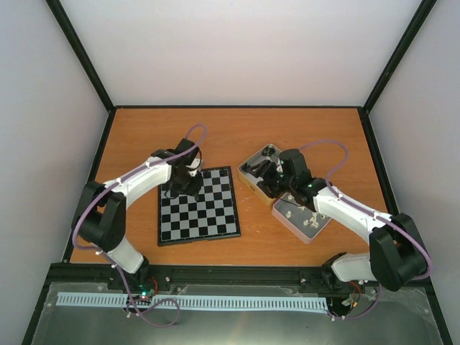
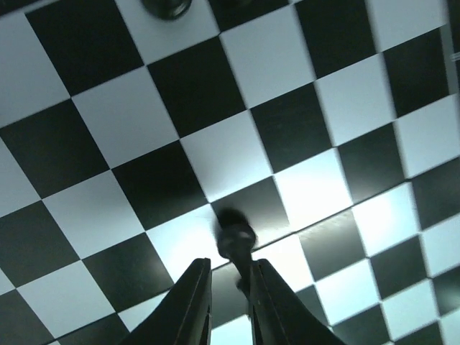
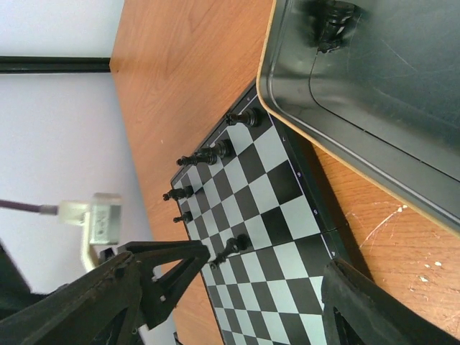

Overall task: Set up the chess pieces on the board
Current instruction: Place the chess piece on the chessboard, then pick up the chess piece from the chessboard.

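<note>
The black-and-silver chessboard [image 1: 208, 215] lies left of centre. My left gripper [image 1: 183, 188] hangs over its far left part. In the left wrist view the board [image 2: 108, 122] fills the frame and a blurred black chess piece [image 2: 233, 237] sits at my left gripper [image 2: 231, 266]. It is against the right finger, with a gap to the left finger, so the jaws are slightly apart. My right gripper [image 1: 267, 176] is wide open and empty over the tin [image 1: 248, 167] of black pieces. The right wrist view shows several black pieces [image 3: 219, 151] along the board's [image 3: 287, 215] far edge and one [image 3: 230, 248] further in.
A second tin [image 1: 279, 210] with cream-white pieces [image 1: 309, 215] lies under my right forearm. The dark tin's wall [image 3: 345, 136] holds a black piece [image 3: 334, 21] and sits close to the board's right edge. Another black piece [image 2: 165, 7] stands near the left gripper.
</note>
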Controlling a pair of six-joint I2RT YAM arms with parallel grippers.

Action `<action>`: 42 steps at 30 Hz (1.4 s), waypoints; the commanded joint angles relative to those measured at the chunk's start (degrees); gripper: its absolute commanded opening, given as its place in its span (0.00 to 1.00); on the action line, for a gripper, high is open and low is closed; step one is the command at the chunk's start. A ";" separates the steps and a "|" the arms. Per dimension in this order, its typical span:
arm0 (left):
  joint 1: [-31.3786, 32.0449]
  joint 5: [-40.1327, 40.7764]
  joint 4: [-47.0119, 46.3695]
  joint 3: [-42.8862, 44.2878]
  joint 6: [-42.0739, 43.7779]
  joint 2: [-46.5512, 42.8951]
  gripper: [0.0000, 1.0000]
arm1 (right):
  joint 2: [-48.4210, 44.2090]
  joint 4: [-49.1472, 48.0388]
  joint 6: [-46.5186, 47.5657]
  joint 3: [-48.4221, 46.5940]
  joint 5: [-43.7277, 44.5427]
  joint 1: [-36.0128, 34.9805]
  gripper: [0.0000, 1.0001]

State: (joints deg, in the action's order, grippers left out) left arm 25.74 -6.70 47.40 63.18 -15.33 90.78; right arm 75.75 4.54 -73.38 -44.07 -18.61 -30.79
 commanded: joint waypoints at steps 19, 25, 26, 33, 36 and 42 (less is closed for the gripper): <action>-0.53 0.26 -2.39 2.72 -0.65 -1.02 0.37 | 2.10 -1.79 1.49 0.92 -1.73 1.26 0.69; -0.38 -5.77 -3.67 -0.77 0.89 -1.18 0.45 | 2.59 -1.95 1.60 0.96 -1.78 1.26 0.69; -0.37 -5.85 -3.69 -1.24 0.86 -0.91 0.45 | 2.68 -1.97 1.58 0.99 -1.78 1.25 0.69; -0.34 -6.23 -4.14 -2.56 0.64 1.22 0.40 | 3.14 -1.77 1.67 1.03 -1.99 1.26 0.69; -0.34 -8.09 -4.17 -2.67 0.97 2.14 0.29 | 3.16 -1.65 1.67 1.09 -1.93 1.25 0.69; -0.34 -3.43 -2.64 -1.58 0.32 2.69 0.17 | 2.93 -1.38 1.74 1.09 -1.86 1.30 0.69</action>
State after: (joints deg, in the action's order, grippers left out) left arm 25.56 -12.67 44.42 60.29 -14.96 93.30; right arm 78.28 3.62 -72.36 -43.77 -20.38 -29.80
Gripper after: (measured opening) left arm 0.197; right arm 0.689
